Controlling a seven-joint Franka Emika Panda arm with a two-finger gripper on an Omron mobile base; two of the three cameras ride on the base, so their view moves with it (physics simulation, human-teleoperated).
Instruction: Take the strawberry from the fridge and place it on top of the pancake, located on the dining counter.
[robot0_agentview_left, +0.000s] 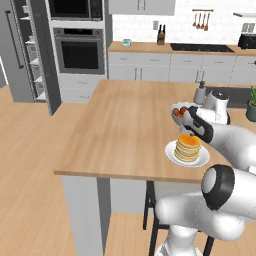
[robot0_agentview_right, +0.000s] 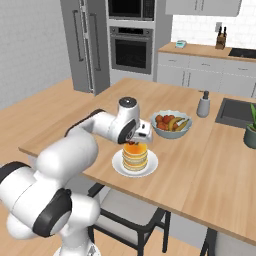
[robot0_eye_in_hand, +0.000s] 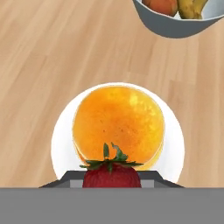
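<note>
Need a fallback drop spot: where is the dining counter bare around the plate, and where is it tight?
The dining counter is bare across its whole fridge-side half, from the plate to the far edge. It is crowded beyond the pancake: the fruit bowl sits close behind the plate, then the soap dispenser and sink.

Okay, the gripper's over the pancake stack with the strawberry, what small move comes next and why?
Probably ease straight down, then release. The gripper holds the small red strawberry above the round golden pancake stack on its white plate, roughly over its near part; it seems not to rest on the topping yet.
</note>
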